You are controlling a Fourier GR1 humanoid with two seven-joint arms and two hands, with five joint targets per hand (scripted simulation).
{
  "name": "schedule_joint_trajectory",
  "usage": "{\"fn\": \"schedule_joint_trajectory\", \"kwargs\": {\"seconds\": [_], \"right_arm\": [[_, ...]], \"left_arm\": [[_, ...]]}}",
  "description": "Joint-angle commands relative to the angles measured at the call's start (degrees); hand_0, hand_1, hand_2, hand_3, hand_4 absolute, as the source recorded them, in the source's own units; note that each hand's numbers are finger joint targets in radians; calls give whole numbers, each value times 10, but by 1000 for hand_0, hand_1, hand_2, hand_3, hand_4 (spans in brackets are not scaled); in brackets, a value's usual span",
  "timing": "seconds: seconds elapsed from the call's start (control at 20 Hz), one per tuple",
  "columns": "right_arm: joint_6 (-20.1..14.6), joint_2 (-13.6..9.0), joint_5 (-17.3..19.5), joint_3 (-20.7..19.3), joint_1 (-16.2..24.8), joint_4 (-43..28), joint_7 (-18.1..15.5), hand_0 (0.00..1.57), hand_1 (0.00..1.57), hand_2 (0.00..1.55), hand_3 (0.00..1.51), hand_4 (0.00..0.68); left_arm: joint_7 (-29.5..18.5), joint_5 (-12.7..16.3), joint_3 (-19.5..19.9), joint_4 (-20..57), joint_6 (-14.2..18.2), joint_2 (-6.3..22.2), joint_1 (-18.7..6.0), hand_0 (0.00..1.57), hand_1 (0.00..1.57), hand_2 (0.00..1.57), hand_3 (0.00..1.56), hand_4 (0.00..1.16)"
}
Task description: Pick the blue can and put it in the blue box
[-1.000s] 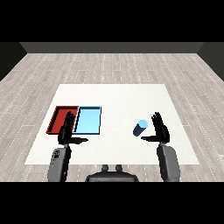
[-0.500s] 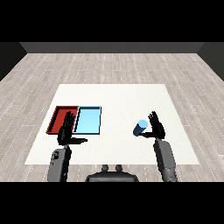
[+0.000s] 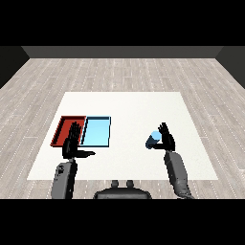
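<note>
The blue can [image 3: 153, 139] stands on the white table [image 3: 129, 107], right of centre. My right hand [image 3: 167, 139] is up against the can's right side with its fingers straight and pointing up, so it is open and not curled round the can. The light blue tray [image 3: 97, 131] lies to the left, with the red tray [image 3: 66, 128] beside it on its left. My left hand [image 3: 72, 145] hovers open over the near edge of the red tray, thumb pointing right, holding nothing.
Bare white table stretches between the blue tray and the can, and behind both. The table's right edge [image 3: 203, 143] is a short way right of my right hand. Wooden floor surrounds the table.
My right hand has moved left and closed the gap to the blue can, which it now meets. The can, the trays and my left hand have stayed where they were.
</note>
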Motion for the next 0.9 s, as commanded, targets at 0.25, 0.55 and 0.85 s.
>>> {"fn": "schedule_joint_trajectory", "kwargs": {"seconds": [0.25,0.55,0.85], "right_arm": [[-17,14,-11,4,-26,55,-11,0,0,0,0,0],[-23,17,-7,21,-42,64,-1,0,0,0,0,0],[-121,25,19,-5,-65,106,-56,1528,1528,1498,1443,631]], "left_arm": [[6,-8,-4,-17,3,-1,24,0,0,0,0,0],[-12,3,16,38,7,1,-26,0,0,0,0,0],[-1,-3,-3,3,7,-9,-1,0,0,0,0,0]]}}
